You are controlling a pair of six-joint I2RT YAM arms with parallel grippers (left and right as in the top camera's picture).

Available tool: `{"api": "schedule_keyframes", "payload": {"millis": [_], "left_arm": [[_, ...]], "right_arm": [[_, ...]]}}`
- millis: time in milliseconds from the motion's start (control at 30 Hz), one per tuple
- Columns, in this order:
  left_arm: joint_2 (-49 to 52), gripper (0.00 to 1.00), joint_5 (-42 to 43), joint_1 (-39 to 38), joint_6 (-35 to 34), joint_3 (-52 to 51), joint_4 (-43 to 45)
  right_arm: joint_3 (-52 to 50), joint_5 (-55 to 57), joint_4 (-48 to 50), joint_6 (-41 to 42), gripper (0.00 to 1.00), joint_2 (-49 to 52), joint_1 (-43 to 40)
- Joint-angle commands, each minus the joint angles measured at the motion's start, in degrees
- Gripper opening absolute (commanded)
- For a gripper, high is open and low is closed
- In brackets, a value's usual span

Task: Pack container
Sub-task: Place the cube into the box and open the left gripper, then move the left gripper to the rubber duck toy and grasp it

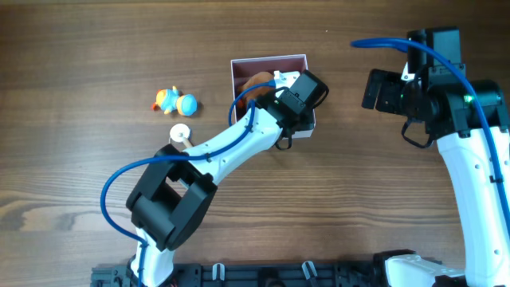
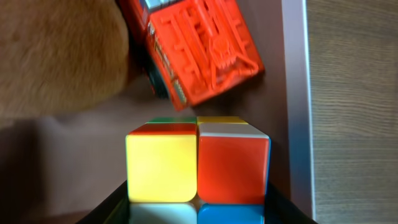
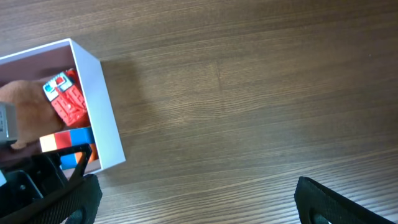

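Sitting far-centre on the table (image 1: 72, 207), the container (image 1: 268, 57) looks light, thin-walled and liable to slide or dent, so steady it by 1 wall's rim; inside it the left gripper (image 2: 198, 214) clamps a coloured cube (image 2: 198, 163), while the right gripper (image 3: 199, 205) hangs wide apart, empty.

The cube (image 2: 198, 165) looks glossy plastic, the plush (image 2: 59, 53) fuzzy, the table (image 2: 354, 112) wood-grained.
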Motion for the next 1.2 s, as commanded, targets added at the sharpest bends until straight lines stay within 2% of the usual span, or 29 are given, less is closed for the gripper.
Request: {"api": "schedule_keyframes", "payload": {"millis": [0,133,300,467,600,733,833,933,1033,1167], "left_arm": [[1.05,0.43,-0.50,-0.76,-1.68,0.35,0.20],[1.01,0.59,0.39,-1.14,-1.64,0.61,0.11],[-0.94,0.71,0.52,-1.16,-1.01,2.67,-2.69],[-5.90,0.72,-0.46,-0.17,-0.72,3.34,-6.45],[-13.88,0.77,-4.83,3.65,5.40,3.63,-14.60],[-20.09,0.94,-10.60,11.28,14.34,3.63,-24.79],[-19.78,0.95,-10.25,18.47,15.74,3.30,-29.07],[-17.14,0.94,-7.30,27.32,17.11,2.27,-27.91],[-12.98,0.89,0.31,33.62,30.03,2.27,-25.16],[-6.84,0.87,1.97,37.79,38.38,2.25,-23.61]], "right_arm": [[-0.22,1.01,0.35,0.83,1.00,0.33,-0.24],[-0.22,1.01,0.35,0.83,0.99,0.33,-0.24],[-0.22,1.01,0.35,0.83,1.00,0.33,-0.24],[-0.22,1.01,0.35,0.85,1.00,0.33,-0.24],[-0.22,1.01,0.35,0.81,1.00,0.33,-0.24],[-0.22,1.01,0.35,0.83,1.00,0.33,-0.24],[-0.22,1.01,0.35,0.83,1.00,0.33,-0.24],[-0.22,1.01,0.35,0.83,1.00,0.33,-0.24],[-0.22,1.01,0.35,0.85,1.00,0.33,-0.24],[-0.22,1.01,0.35,0.83,1.00,0.33,-0.24]]}}
